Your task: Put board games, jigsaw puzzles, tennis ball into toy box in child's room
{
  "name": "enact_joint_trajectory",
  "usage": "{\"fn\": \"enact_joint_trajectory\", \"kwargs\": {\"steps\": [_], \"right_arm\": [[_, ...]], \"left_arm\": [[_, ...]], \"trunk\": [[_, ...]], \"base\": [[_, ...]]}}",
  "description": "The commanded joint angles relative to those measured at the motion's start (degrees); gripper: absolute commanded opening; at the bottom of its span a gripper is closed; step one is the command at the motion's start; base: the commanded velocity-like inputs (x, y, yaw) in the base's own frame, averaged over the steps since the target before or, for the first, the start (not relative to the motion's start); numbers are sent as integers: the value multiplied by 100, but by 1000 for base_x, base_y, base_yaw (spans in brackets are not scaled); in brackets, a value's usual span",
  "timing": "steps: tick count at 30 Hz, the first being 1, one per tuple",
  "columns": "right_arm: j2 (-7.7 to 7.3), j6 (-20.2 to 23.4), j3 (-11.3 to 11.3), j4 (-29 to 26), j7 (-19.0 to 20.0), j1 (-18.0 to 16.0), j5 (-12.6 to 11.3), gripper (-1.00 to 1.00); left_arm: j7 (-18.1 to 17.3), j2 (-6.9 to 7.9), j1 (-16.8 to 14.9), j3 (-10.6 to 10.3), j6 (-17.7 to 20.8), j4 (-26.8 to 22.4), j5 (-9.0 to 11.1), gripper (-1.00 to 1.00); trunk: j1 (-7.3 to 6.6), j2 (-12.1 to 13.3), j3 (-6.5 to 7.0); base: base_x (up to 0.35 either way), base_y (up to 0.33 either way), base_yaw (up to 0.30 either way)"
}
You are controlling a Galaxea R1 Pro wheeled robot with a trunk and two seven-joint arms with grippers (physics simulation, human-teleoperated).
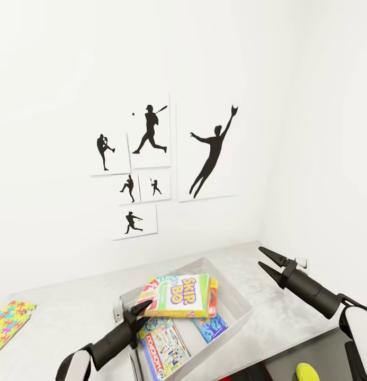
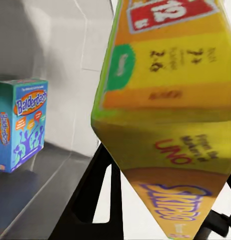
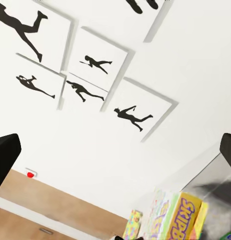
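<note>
- Toy box (image 1: 237, 308): grey open bin on the table (image 1: 72, 307), near the wall under the pics. 3 board games seen in/over it.
- Game 1: Skip-Bo box (image 1: 180, 296), yellow/green, tilted, held above the bin's middle. Left gripper (image 1: 142, 308) pinches its near-left corner; left wrist view has the box (image 2: 165, 110) wedged between the black fingers (image 2: 90, 200), v. close & blurred.
- Game 2: Monopoly box (image 1: 163, 346) lying at the bin's near end, partly under the Skip-Bo.
- Game 3: blue Balderdash box (image 1: 212, 327) on the bin floor toward its right wall; in left wrist view it (image 2: 21, 125) stands against the grey wall.
- Jigsaw puzzles: 1 visible, flat multicolour puzzle (image 1: 8, 323) on the table, far left edge of head view, well apart from the bin.
- Right gripper (image 1: 268, 260): jaws spread, holding nothing, raised to the right of the bin over the table.
- Yellow-green round thing (image 1: 306, 372) at bottom right, cut off; can't tell what it is.
- Wall: 6 black silhouette pictures (image 1: 151, 159), baseball poses; 1 large, 5 smaller.
</note>
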Motion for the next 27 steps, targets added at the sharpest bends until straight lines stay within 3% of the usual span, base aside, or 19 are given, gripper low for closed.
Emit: {"fn": "enact_joint_trajectory", "kwargs": {"steps": [1, 4, 5, 7, 9, 14, 18, 22, 24, 27], "right_arm": [[1, 23, -9, 3, 60, -4, 55, 100], [12, 23, -1, 3, 57, -4, 56, 100], [17, 23, 2, 3, 57, -4, 56, 100], [19, 23, 4, 3, 57, -4, 56, 100], [27, 23, 5, 3, 53, -4, 56, 100], [44, -59, 22, 3, 48, -4, 56, 100], [47, -158, 78, 3, 43, -4, 61, 100], [43, -194, 192, 3, 40, -4, 157, 100], [46, -201, 216, 3, 39, -4, 205, 100], [47, -204, 228, 3, 39, -4, 229, 100]], "left_arm": [[-43, -7, -5, -18, 26, 21, -14, -100], [72, -7, -6, -486, 14, 79, -9, -100], [170, -7, -6, -780, -6, 84, 24, -100], [259, -7, -6, -979, -21, 86, 194, -100], [473, -7, -6, -1139, -38, 88, 720, -100], [964, -7, -4, -1220, -111, 77, 1482, -100], [1069, -7, 1, -1229, -183, 73, 1752, -100], [1115, -7, 3, -1229, -600, 90, 1914, -100], [1168, -7, 2, -1231, -910, 137, 2121, -100], [1520, -7, 3, -1244, -1192, 182, 2457, -100]], "trunk": [[2, -4, -2], [2, -4, -2], [2, -4, -2], [2, -4, -2], [2, -4, -2], [2, -4, -2], [2, -4, -2], [2, -4, -2], [2, -4, -2], [2, -4, -2]], "base": [[0, 0, 0], [0, 0, 0], [0, 0, 0], [0, 0, 0], [0, 0, 0], [0, 0, 0], [0, 0, 0], [0, 0, 0], [0, 0, 0], [0, 0, 0]]}}
